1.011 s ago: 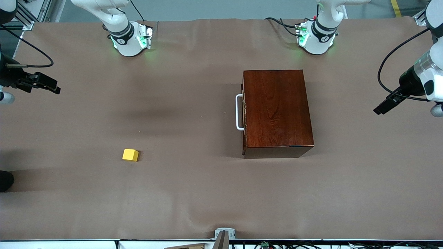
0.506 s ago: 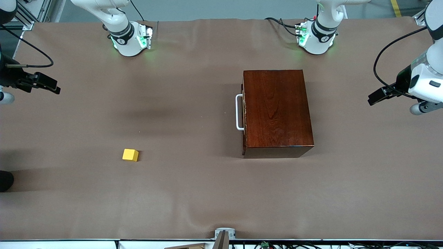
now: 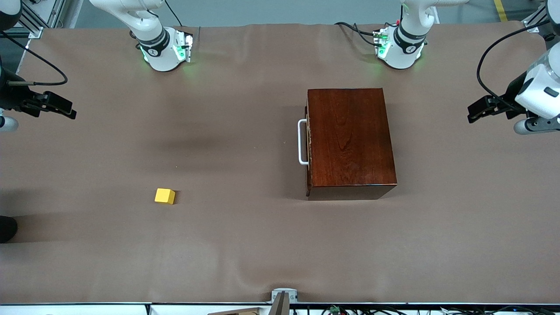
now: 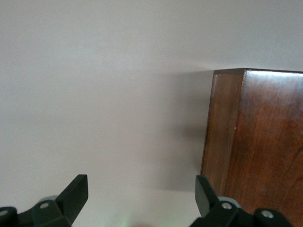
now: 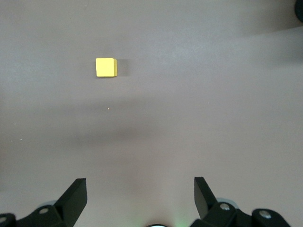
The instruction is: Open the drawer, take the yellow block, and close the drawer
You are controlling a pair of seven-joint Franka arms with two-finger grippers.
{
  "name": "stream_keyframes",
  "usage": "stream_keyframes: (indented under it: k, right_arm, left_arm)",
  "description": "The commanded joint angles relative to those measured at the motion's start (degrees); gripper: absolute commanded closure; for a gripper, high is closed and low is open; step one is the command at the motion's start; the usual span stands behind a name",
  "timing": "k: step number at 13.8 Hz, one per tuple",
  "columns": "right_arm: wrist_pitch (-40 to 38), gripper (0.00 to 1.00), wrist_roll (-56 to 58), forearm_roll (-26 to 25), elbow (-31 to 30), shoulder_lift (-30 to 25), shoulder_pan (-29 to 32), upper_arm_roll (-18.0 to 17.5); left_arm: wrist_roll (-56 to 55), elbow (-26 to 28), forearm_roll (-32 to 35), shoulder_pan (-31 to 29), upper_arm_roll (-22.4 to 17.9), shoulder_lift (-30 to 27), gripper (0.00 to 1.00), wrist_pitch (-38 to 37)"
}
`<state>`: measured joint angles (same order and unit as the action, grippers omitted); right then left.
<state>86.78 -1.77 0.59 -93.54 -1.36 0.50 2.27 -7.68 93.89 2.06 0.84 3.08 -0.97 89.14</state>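
The drawer point(image 3: 308, 144) sits pushed fully home in the dark reddish-brown wooden box point(image 3: 350, 140), its white bar handle point(image 3: 301, 142) facing the right arm's end of the table; nothing touches it, so the opening step has not begun; the yellow block point(image 3: 165, 196) is not inside at all but lies out on the brown table cover point(image 3: 245, 245), well apart from the box, toward the right arm's end and nearer to the front camera than the handle; the right wrist view shows the same block point(image 5: 105, 67) alone on bare cloth

The left gripper point(image 3: 479, 110) hangs over the table's edge at the left arm's end, clear of the box, its fingers point(image 4: 75, 195) spread wide with nothing between them, and one corner of the box point(image 4: 251, 142) shows in its wrist view; the right gripper point(image 3: 57, 107) waits over the edge at the right arm's end, its fingers point(image 5: 75, 196) likewise spread and empty

By my reading the work stands at its very start, with the approach to the handle in hand; the next move calls for one gripper to come down in front of the drawer, line its spread fingers across the white bar, close on it and pull straight toward the right arm's end; a skewed pull may drag the whole box instead of sliding the tray
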Motion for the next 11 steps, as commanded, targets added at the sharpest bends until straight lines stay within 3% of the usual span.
stream_keyframes:
  k: [1,6,11]
  right_arm:
    - [-0.5,0.00,0.5,-0.4,0.9,0.2,0.6,-0.5]
    - [-0.4,0.00,0.5,-0.4,0.9,0.2,0.7,-0.5]
    - [-0.3,0.00,0.6,-0.4,0.9,0.2,0.7,-0.5]
  left_arm:
    - [2.1,-2.7,-1.3,0.0,0.1,1.0,0.00,-3.0]
    - [11.9,-2.8,-1.3,-0.7,0.1,0.4,0.00,-3.1]
    - [11.4,-5.7,-1.2,0.0,0.1,1.3,0.00,-3.0]
